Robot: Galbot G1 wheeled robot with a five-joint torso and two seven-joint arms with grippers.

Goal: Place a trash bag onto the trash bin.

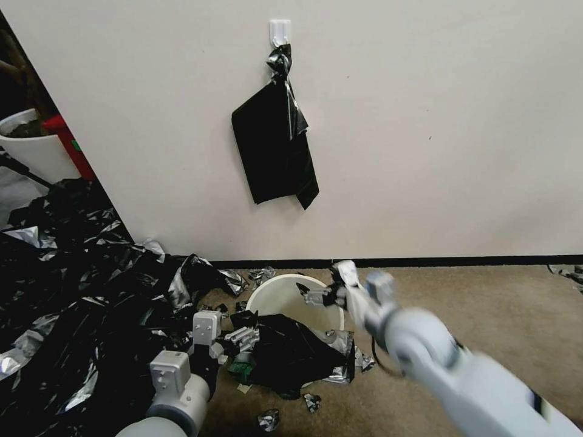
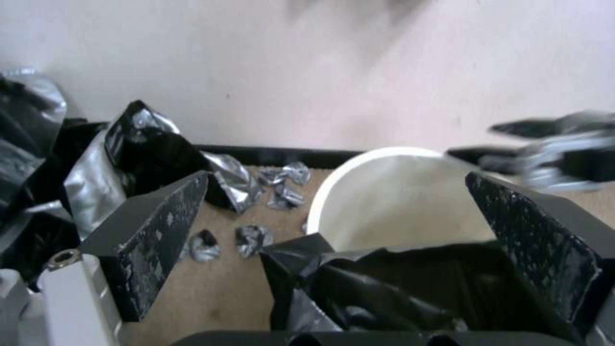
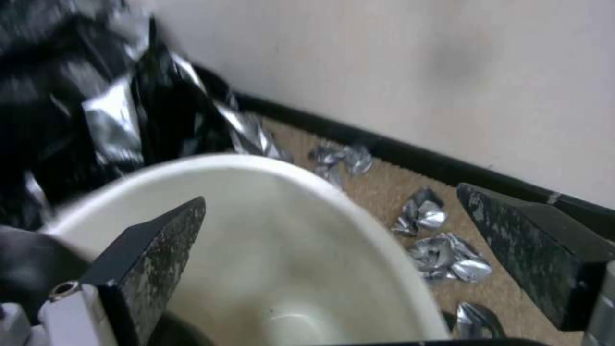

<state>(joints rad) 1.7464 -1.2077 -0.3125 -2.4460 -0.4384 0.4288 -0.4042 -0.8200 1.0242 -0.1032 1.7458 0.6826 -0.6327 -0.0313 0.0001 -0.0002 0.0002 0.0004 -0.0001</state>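
Head view: tan carpet (image 1: 486, 315) meets a white wall where a knotted black bundle (image 1: 273, 145) hangs from a hook (image 1: 280, 30); a heap of black plastic (image 1: 67, 285) crowds the left. The trash bin (image 1: 285, 297) stands by the baseboard, the trash bag (image 1: 297, 355) draped over its near side. Left wrist view: the left tool (image 2: 359, 240), released, straddles the bag. Right wrist view: the right tool (image 3: 359, 259) gapes over the bin's rim, foil scraps (image 3: 442, 250) beside

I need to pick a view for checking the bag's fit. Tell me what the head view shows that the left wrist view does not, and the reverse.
Head view alone: a knotted black bundle on a wall hook, a wide heap of black plastic, and the left hand at the trash bag.

Left wrist view alone: the left hand's open fingers straddling the bag's crumpled edge.

Both: the trash bin, its far rim bare, and the right hand over it.
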